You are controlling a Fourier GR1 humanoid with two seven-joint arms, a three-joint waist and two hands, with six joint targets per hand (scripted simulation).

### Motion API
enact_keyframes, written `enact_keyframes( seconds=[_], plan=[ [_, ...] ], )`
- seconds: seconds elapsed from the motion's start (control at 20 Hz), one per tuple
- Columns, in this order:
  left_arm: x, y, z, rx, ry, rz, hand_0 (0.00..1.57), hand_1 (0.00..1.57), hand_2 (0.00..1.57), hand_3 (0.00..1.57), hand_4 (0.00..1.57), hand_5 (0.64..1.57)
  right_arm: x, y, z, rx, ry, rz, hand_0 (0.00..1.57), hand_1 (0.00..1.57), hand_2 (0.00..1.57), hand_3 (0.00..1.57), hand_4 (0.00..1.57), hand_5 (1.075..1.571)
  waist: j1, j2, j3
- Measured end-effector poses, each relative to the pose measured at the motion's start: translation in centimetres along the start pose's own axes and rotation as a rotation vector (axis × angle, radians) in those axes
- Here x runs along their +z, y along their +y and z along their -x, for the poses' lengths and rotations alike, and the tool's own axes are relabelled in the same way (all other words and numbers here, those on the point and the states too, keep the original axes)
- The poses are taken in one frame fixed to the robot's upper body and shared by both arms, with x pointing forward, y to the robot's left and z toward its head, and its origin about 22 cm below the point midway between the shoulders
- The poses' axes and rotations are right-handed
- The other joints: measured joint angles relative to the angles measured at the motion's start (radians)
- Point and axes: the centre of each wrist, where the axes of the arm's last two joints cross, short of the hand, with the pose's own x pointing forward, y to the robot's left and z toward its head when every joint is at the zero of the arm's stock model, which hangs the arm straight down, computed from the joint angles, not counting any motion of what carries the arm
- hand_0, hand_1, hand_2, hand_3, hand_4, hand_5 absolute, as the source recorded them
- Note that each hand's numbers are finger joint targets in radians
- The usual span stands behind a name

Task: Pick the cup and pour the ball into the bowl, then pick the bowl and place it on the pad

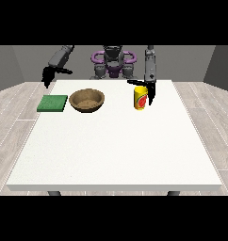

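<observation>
Table: I see a large white table (111,150) filling the middle of the view, with the robot small at its far edge.
Cup: a yellow cup (141,98) with a red mark on its side stands upright on the far right part of the table.
Ball: I cannot see it; the inside of the cup is hidden from me.
Bowl: a brown bowl (87,100) sits upright on the table, left of the cup and well apart from it.
Pad: a flat green pad (52,103) lies just beside the bowl on its left, not touching it.
Hand at the view's right: this hand (150,92) hangs right against the cup's right side, fingers pointing down and the thumb reaching out over the cup's rim. I cannot tell whether it has hold of the cup.
Hand at the view's left: this hand (49,75) hovers above the table's far left corner, near the pad but apart from it, holding nothing. I cannot tell how far its fingers are open.
</observation>
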Motion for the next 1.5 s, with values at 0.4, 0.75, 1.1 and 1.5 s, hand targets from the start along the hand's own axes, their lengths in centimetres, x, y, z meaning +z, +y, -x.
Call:
enact_keyframes(
  seconds=[0.4,0.75,1.1,1.5],
  plan=[
    [0.2,1.8,1.5,-0.220,-0.007,-0.042,1.31,1.31,1.57,1.57,0.82,1.514,-1.1,-0.5,-0.9,-0.017,-0.012,-0.024,0.00,0.00,0.00,0.00,0.00,1.559,-0.039,0.014,0.0005],
    [-1.7,2.0,1.2,-0.398,-0.092,-0.148,1.35,1.35,1.57,1.57,0.90,1.507,-2.2,-2.6,-3.1,-0.015,-0.071,-0.050,0.00,0.00,0.00,0.00,0.00,1.555,-0.102,0.064,0.0052],
    [-2.1,-0.9,0.8,-0.556,-0.021,-0.043,1.39,1.39,1.57,1.57,1.02,1.536,0.4,-6.7,-0.9,0.003,0.070,0.028,0.00,0.00,0.08,0.00,0.00,1.560,-0.038,-0.089,0.0032],
    [-2.5,-6.5,-0.5,-0.764,0.024,0.164,1.36,1.36,1.57,1.57,1.07,1.568,5.5,-9.7,2.2,0.018,0.249,0.149,0.00,0.00,0.00,0.00,0.00,1.557,0.084,-0.270,0.0032]
  ],
)
